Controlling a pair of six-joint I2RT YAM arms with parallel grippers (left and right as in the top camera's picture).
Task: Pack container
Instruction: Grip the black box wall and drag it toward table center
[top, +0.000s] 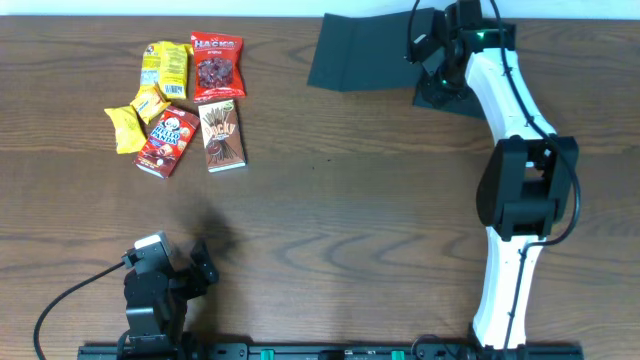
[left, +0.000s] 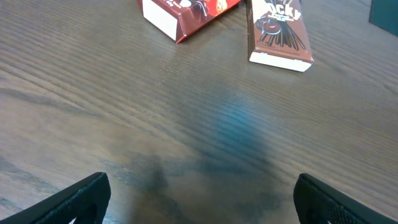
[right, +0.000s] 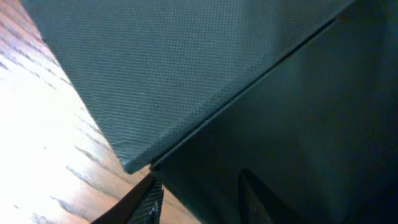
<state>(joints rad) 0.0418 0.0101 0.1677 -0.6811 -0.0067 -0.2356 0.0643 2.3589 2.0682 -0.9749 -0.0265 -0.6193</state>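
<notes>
Overhead, the right arm (top: 510, 90) hides part of the black container (top: 355, 55) at the far edge of the surface (top: 350, 200). Whether the right jaws grip it cannot be told. Left jaws stand apart, cropped.

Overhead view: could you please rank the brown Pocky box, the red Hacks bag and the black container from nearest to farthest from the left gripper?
Measured from the left gripper, at the bottom left of the overhead view:
1. Pocky box, nearest, straight up the table from it.
2. Hacks bag, farther up, near the top edge.
3. Container, farthest, off at the top right.
</notes>
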